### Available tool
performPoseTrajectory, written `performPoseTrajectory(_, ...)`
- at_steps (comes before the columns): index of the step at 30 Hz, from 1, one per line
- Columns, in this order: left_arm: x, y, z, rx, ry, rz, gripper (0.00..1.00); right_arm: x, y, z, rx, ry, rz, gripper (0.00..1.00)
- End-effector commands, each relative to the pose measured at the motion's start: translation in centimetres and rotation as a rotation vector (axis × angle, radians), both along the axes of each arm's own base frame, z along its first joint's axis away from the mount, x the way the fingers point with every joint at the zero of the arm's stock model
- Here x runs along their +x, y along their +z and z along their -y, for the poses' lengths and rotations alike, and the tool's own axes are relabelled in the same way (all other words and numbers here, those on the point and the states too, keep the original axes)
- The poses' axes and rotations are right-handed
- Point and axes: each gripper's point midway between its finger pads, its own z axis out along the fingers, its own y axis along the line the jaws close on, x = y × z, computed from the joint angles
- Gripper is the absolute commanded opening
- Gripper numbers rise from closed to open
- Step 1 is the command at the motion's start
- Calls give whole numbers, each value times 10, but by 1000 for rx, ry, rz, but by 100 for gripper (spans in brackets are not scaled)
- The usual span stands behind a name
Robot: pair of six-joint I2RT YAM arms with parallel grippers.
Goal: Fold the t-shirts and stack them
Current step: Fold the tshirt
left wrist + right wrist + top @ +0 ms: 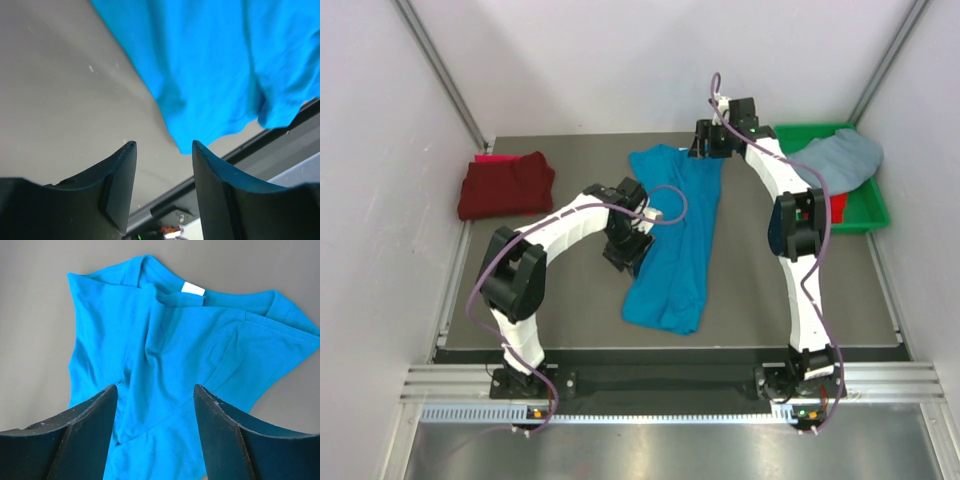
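The turquoise-blue t-shirt lies folded lengthwise down the middle of the dark mat. My left gripper is open and empty, low at the shirt's left edge; in the left wrist view the shirt's hem corner lies just beyond the fingertips. My right gripper is open and empty above the shirt's collar end; in the right wrist view the collar with its white label shows. A folded dark maroon t-shirt lies at the back left on a red one.
A green plastic bin stands at the back right, holding a pale grey-blue shirt and a red cloth. White walls close in the mat on three sides. A metal rail runs along the near edge.
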Motion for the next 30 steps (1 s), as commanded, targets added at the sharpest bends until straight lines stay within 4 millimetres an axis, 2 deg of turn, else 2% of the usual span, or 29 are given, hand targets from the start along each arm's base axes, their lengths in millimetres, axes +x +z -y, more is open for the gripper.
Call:
performPoseTrajectory(1,-16,3,-9,14,7,-36,54,4,-15,3,1,-9,-17,63)
performPoseTrajectory(10,-46,-25,-11,44,28,-233,55,16,-32,-1,15,-24,-20,63)
performPoseTrajectory(14,-46,-30,-11,57,22,-281,53,17,-44,-1,21,-36,-42,63)
performPoseTrajectory(15,-48,-37,-11,68,22,-315,52,17,-46,-1,20,-40,-47,63)
performPoseTrajectory(19,-52,-44,-7,58,21,-361,37,18,-54,2,5,-48,-55,63)
performPoseTrajectory(23,-56,-49,-6,54,30,-385,5,20,-58,-1,21,-50,-62,63)
performPoseTrajectory(24,-56,-49,-5,52,30,-387,0,21,-58,-2,24,-50,-59,63)
performPoseTrajectory(30,-64,-43,-9,44,31,-380,0,26,-70,-8,40,-57,-70,63)
